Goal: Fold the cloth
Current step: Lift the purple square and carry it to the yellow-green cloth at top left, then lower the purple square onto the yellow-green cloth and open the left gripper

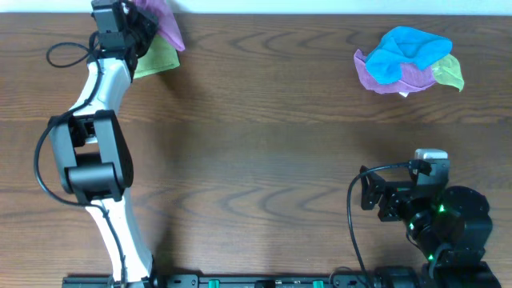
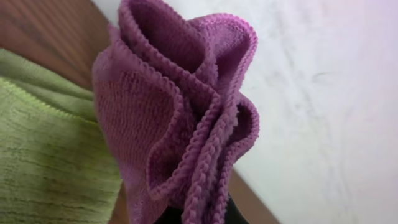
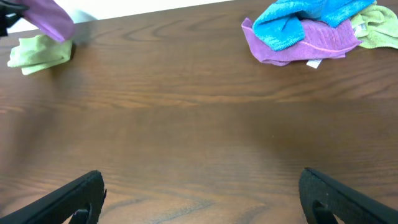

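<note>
Worryingly, the left hand (image 1: 126,28) clenched the cloth (image 1: 162,22) in a bunch just above the green cloth (image 1: 156,58), by the counter's (image 1: 256,120) far edge; let go there, it might slide off. Far right of the green cloth, the right hand (image 3: 205,199) sat released.

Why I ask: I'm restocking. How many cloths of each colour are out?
Orchid: 1, orchid cloth
Purple: 1, purple cloth
Blue: 1, blue cloth
Green: 2, left green cloth, right green cloth
Total: 5
</note>
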Controlling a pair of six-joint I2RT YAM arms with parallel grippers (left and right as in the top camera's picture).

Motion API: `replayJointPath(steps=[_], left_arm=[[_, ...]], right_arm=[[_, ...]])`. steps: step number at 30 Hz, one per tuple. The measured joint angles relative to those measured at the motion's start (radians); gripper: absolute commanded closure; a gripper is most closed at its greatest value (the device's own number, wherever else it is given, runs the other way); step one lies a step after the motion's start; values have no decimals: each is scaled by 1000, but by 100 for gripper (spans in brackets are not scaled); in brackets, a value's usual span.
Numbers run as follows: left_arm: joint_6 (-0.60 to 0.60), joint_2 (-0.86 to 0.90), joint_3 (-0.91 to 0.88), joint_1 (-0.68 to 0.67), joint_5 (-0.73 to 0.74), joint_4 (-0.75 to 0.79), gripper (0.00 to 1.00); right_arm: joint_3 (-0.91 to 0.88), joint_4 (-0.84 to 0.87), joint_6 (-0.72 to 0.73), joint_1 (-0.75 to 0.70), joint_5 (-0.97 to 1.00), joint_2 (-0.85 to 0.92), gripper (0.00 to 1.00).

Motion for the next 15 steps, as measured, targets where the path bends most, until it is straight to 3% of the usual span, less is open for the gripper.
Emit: replayJointPath(steps=[15], left_arm=[[44,20,3,56,-17,-157,94]], right_arm=[[0,0,0,0,0,0,1]])
